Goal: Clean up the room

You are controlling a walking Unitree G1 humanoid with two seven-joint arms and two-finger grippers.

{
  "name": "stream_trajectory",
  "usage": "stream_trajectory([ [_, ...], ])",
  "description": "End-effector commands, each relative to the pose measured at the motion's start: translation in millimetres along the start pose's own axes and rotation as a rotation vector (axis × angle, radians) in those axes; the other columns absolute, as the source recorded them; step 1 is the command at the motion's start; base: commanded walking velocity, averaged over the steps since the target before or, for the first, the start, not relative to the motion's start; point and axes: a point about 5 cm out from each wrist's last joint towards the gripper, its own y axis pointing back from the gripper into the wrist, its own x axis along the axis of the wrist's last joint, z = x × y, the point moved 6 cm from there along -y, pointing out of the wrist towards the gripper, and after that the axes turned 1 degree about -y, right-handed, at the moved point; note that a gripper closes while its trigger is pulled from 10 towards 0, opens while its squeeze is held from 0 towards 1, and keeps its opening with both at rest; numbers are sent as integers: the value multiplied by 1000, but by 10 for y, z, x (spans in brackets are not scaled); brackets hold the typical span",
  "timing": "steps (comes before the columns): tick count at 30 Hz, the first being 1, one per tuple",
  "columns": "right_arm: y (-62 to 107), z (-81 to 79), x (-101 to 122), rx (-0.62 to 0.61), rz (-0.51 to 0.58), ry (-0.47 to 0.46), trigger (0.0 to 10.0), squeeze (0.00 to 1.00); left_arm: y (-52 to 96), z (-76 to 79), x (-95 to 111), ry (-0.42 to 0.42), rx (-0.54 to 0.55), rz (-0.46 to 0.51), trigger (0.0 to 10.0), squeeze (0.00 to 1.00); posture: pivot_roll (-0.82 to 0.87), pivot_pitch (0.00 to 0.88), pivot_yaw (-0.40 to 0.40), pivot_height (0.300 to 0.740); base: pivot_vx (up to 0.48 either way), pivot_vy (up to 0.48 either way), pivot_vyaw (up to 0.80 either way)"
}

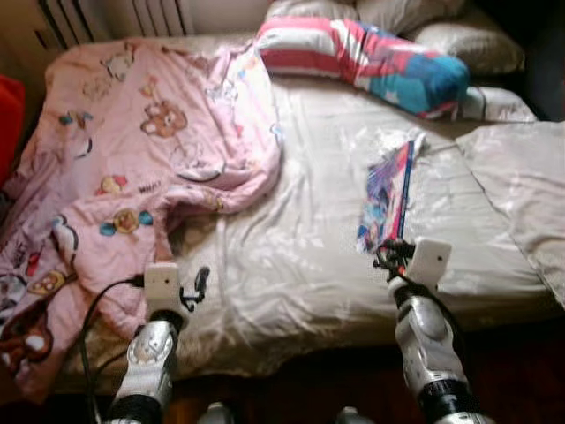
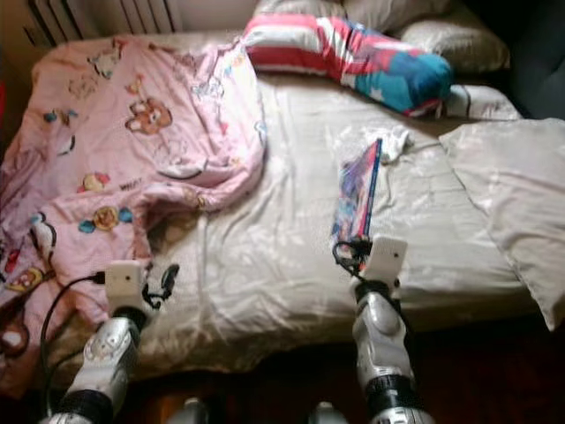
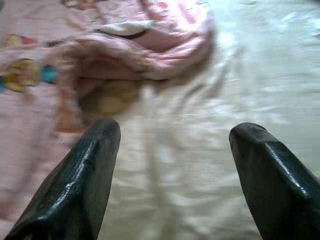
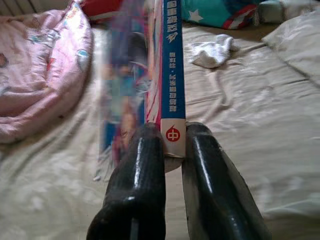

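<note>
Because its two fingers pinch the spine's near end, the right gripper (image 4: pixel 172 150) holds the book (image 1: pixel 387 196) edge-up above the bed (image 1: pixel 291 265); left gripper (image 3: pixel 172 150) hangs wide open, holding nothing.

Pink cartoon-print blanket (image 1: pixel 132 159), blue-spined book (image 4: pixel 172 65)

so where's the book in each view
Left eye view: the book is held right of centre above the sheet, its near end at the right tool.
Right eye view: just right of centre, same pose.
Left wrist view: not in it.
Right wrist view: centre, blue spine pinched between the two black fingers.
Shared landmark: the pink cartoon blanket.
</note>
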Motion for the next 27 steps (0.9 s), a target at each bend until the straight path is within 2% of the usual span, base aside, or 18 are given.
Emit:
stream_trajectory([
  [1, -25, -43, 96, 10, 36, 2, 10000, 0, 53, -91, -109, -24, 13, -37, 10000, 0, -54, 173, -10, 740, 0, -405, 0],
  [4, -22, -71, 122, 36, 50, 27, 10000, 0, 47, -68, -107, -24, 6, -38, 10000, 0, -56, 168, -8, 740, 0, -401, 0],
  [5, -18, -95, 130, 53, 55, 57, 10000, 0, 47, -60, -110, -24, 4, -39, 10000, 0, -58, 165, -7, 740, 0, -398, 800],
  [8, -13, -123, 117, 65, 52, 72, 10000, 0, 45, -46, -113, -24, 0, -40, 10000, 0, -60, 161, -6, 740, 0, -394, 800],
  [21, -21, -105, 100, 48, 45, 41, 10000, 0, 49, -48, -129, -27, -3, -44, 10000, 0, -59, 149, -8, 740, 0, -390, 62],
  [27, -27, -84, 99, 35, 41, 36, 10000, 0, 51, -62, -136, -17, 3, -48, 10000, 0, -59, 157, -8, 740, 0, 0, 0],
])
